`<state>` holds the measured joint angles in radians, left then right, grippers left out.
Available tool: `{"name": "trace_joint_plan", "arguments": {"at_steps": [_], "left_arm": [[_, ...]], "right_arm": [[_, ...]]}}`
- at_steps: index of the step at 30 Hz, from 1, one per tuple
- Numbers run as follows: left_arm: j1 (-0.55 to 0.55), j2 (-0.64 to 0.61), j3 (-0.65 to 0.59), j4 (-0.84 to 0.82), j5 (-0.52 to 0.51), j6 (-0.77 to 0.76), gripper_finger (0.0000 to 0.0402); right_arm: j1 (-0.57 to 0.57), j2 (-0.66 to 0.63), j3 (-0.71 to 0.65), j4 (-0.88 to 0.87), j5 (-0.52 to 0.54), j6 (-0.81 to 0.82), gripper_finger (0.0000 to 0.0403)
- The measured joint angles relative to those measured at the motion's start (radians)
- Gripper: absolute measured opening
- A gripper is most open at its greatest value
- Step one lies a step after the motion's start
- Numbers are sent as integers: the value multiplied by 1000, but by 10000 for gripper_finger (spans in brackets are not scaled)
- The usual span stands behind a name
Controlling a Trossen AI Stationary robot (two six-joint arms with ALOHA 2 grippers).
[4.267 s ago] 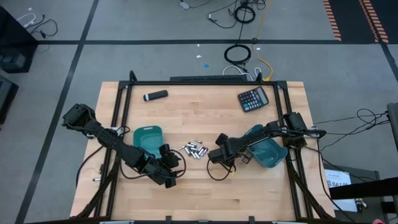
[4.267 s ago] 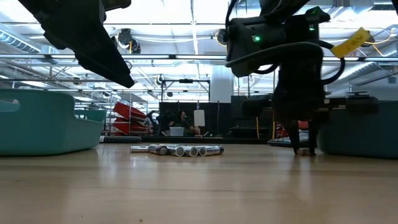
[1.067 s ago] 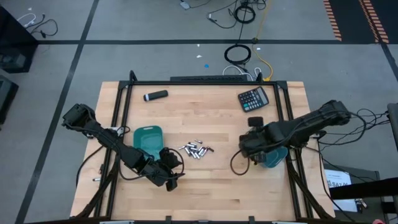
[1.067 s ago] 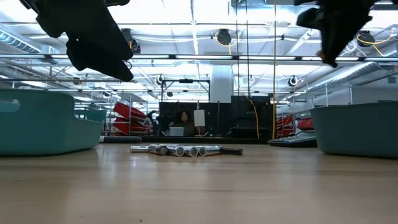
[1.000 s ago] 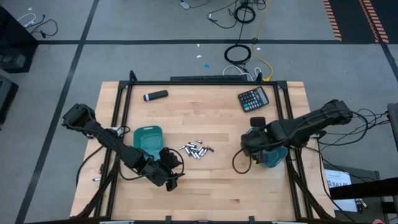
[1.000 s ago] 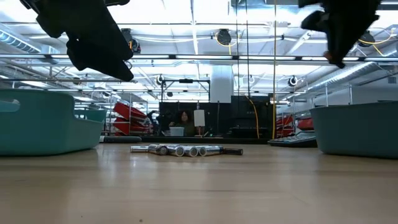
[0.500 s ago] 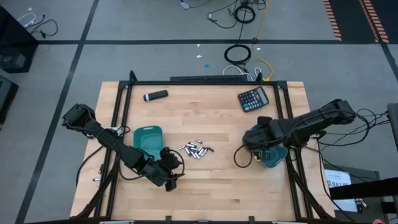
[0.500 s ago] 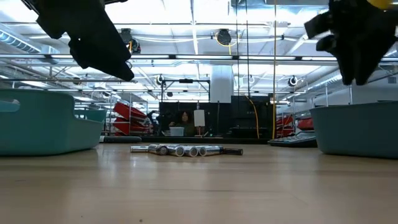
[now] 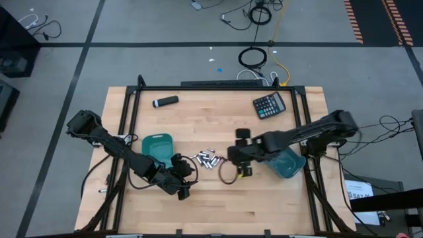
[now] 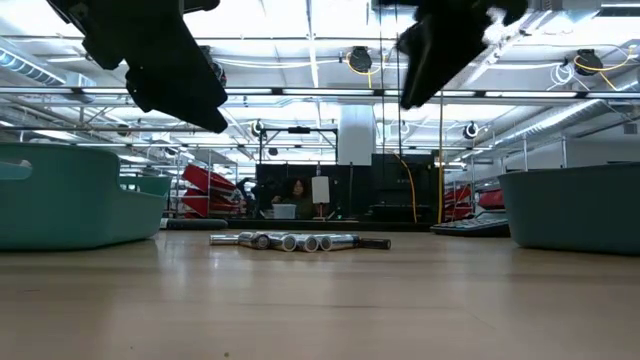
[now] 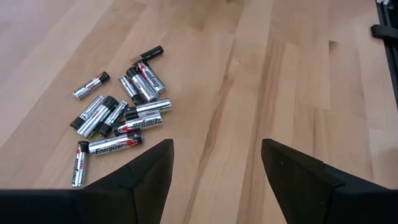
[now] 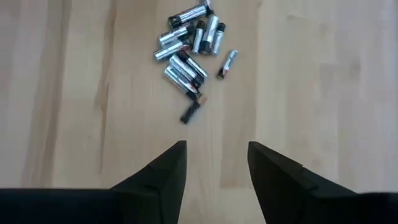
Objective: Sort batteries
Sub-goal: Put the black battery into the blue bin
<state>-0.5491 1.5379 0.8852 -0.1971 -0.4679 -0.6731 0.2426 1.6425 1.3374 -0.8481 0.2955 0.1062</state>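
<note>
The batteries [image 9: 206, 158] lie in a loose heap on the table's middle: several silvery cylinders with dark ends [image 11: 118, 115], and one small dark battery [image 12: 189, 112] a little apart. In the low view they form a row [image 10: 298, 241]. My left gripper [image 11: 214, 146] hovers open just near-left of the heap [image 9: 184, 174]. My right gripper [image 12: 217, 146] hangs open above the table just right of the heap [image 9: 233, 156]. Neither gripper holds anything.
One teal bin [image 9: 156, 147] stands left of the heap and another teal bin [image 9: 288, 163] to its right. A black calculator [image 9: 269, 104] lies at the far right and a black-and-grey marker [image 9: 165, 101] at the far left. Bare wood stretches along the near edge.
My right gripper has swung from over the right teal bin toward the table's left and now hangs beside the battery heap. The batteries have not moved.
</note>
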Motion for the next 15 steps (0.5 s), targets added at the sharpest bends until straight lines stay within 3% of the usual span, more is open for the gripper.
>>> {"name": "trace_joint_plan", "arguments": {"at_steps": [4, 8, 15], "left_arm": [[-1, 0, 0, 2, -6, -2, 253], [-1, 0, 0, 3, -11, -1, 253], [-1, 0, 0, -12, -12, 0, 253]], "right_arm": [[-61, 111, -1, 66, -96, -14, 142], [-100, 194, -3, 134, -99, -21, 130], [-137, 265, -3, 235, -193, -8, 128]]}}
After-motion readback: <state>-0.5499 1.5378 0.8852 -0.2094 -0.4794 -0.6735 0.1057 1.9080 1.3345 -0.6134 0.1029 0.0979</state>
